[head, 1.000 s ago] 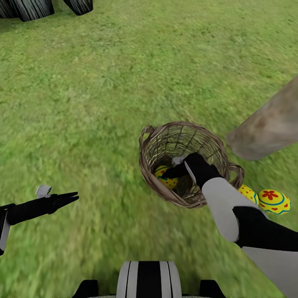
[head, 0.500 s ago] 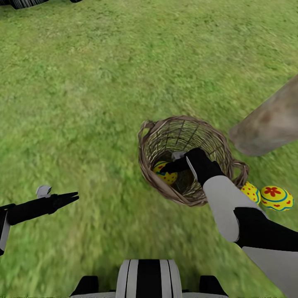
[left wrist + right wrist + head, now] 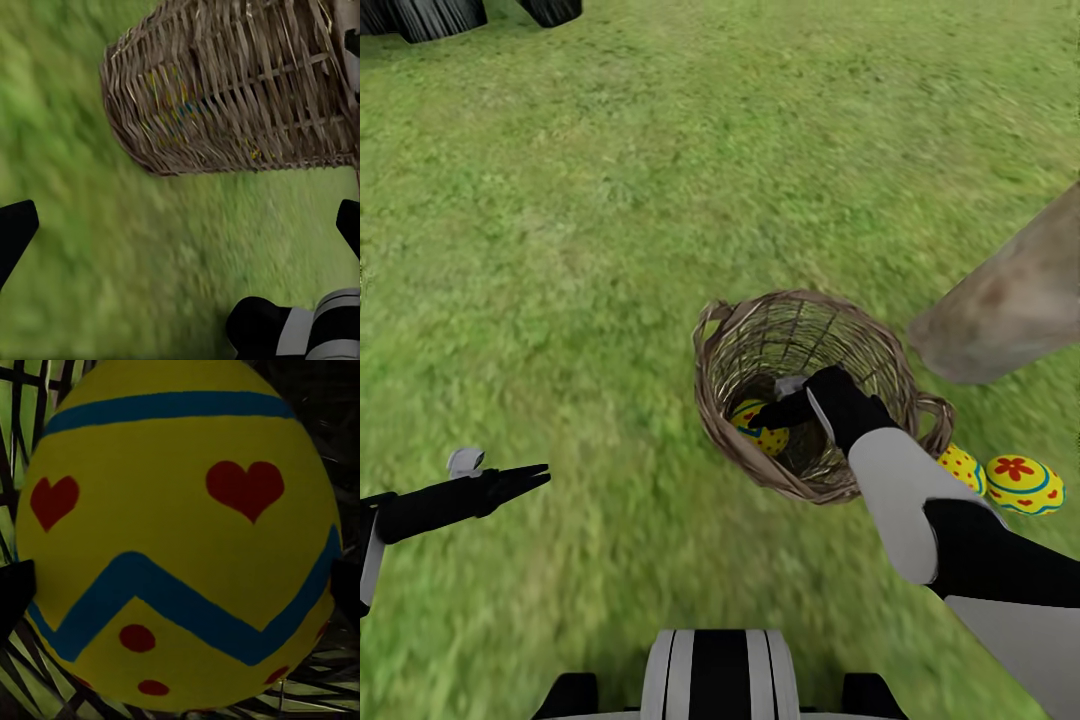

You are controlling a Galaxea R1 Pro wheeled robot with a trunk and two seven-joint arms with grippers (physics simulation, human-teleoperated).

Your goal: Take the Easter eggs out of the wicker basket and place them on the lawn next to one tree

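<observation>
The wicker basket (image 3: 805,330) stands on the lawn (image 3: 610,250), close to the tree (image 3: 1010,300) trunk base. My right gripper (image 3: 765,413) reaches down inside it, open, its fingers on either side of a yellow Easter egg (image 3: 763,436) with a blue zigzag. In the right wrist view that egg (image 3: 180,532) looms large between the fingertips (image 3: 15,600). Two more Easter eggs (image 3: 960,465) (image 3: 1023,483) lie on the grass beside the trunk. My left gripper (image 3: 530,475) hovers open over grass, left of the basket (image 3: 225,90).
Open grass stretches ahead and to the left. Dark striped shapes (image 3: 420,15) sit at the far upper left. My own base (image 3: 720,675) shows at the near edge and in the left wrist view (image 3: 300,330).
The head camera tilted briefly and came back, shifting the whole picture. Both arms stay about where they were, the right gripper still at the egg in the basket.
</observation>
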